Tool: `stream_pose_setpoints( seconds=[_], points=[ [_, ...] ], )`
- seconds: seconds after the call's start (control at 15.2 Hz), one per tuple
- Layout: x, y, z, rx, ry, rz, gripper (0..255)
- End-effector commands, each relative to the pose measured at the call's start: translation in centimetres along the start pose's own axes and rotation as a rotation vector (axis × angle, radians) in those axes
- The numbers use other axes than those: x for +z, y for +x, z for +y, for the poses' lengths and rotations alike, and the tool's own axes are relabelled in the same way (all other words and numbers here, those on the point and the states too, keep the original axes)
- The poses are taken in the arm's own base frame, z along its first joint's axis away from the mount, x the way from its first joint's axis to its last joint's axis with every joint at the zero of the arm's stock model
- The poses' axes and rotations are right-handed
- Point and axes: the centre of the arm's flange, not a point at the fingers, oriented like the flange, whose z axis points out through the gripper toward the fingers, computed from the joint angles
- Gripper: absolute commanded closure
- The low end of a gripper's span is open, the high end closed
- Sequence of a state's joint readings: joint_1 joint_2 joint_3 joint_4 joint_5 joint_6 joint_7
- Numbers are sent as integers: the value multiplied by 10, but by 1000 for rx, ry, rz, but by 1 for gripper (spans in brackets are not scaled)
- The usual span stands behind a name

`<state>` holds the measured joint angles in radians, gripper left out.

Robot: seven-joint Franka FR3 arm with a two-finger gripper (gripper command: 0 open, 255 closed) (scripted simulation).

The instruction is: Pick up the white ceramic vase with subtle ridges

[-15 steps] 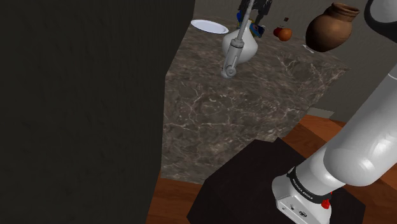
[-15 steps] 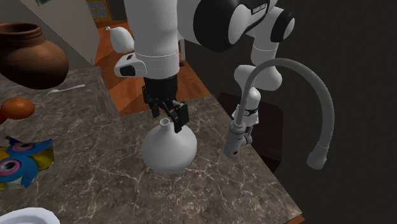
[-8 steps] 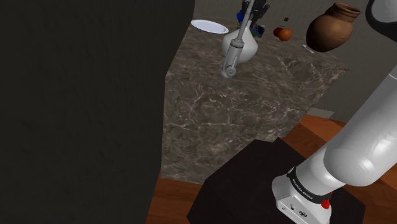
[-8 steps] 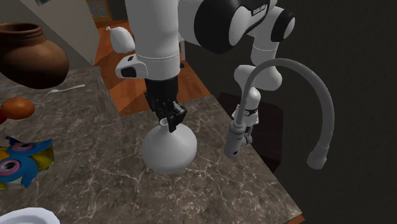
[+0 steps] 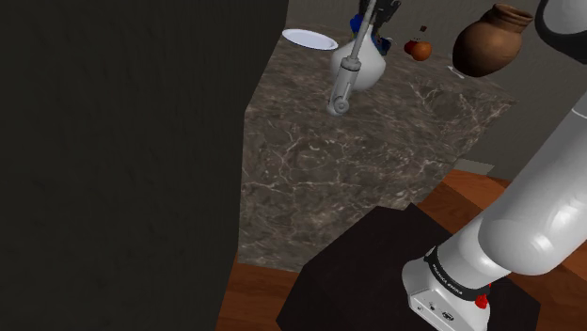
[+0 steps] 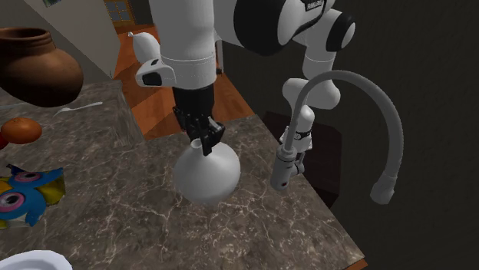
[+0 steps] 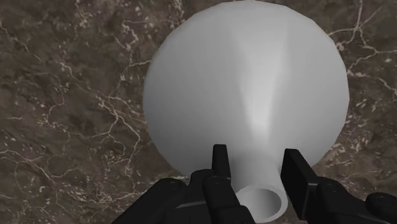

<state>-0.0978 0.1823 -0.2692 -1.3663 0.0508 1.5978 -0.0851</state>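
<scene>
The white round-bellied vase (image 6: 206,175) with a narrow neck is on the marble counter. My black gripper (image 6: 203,143) comes down from above and is shut on the neck just below the rim. In the wrist view the two fingers (image 7: 219,167) clasp the neck of the vase (image 7: 248,89) from either side, its belly hanging beyond them over the counter. In the shoulder view the vase (image 5: 367,64) sits far back, partly hidden behind the faucet.
A grey curved faucet (image 6: 294,153) stands close beside the vase. A brown clay pot (image 6: 34,69), an orange fruit (image 6: 19,130), a spoon (image 6: 77,108), an owl toy (image 6: 23,195) and a white plate (image 5: 310,39) lie farther along the counter. A dark wall (image 5: 122,160) borders the shoulder view's left.
The fingers stood open around the neck a second ago and have closed on it. Since then the hand and vase have risen slightly.
</scene>
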Motion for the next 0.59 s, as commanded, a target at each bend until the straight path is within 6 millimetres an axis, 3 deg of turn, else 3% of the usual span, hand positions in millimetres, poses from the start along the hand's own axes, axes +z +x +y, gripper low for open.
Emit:
stream_pose_setpoints(
  seconds=[0.0, 0.53],
  points=[
    [-10, 0, 1, 0, 0, 1, 255],
    [-52, 2, 1, 0, 0, 1, 255]
  ],
)
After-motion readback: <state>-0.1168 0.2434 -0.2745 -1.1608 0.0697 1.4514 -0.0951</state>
